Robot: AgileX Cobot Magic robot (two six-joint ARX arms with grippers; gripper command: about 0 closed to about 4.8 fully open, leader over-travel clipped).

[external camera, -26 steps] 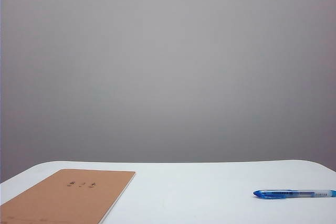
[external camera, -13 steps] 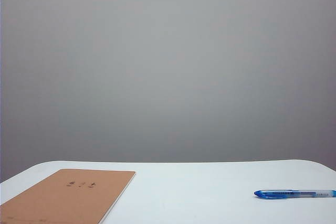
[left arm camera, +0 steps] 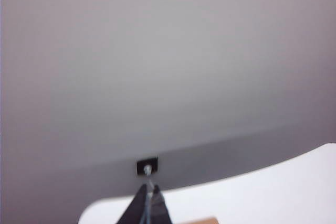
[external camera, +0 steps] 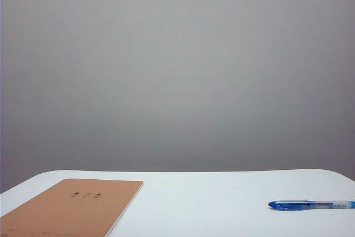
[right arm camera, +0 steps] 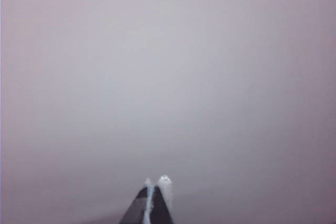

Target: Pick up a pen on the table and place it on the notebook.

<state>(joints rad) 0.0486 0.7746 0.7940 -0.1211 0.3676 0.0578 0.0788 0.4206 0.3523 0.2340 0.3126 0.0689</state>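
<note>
The pen (external camera: pixel 311 205) lies flat on the white worktop (external camera: pixel 211 203), well apart from the notebook (external camera: pixel 69 206) at the other side. Both the left claw (left arm camera: pixel 148 203) and the right claw (right arm camera: pixel 152 198) are pressed together, empty, raised above the worktop.

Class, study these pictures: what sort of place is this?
Probably a bare robot test bench: a white table before a plain grey wall, holding only a kraft notebook and a blue pen.
</note>
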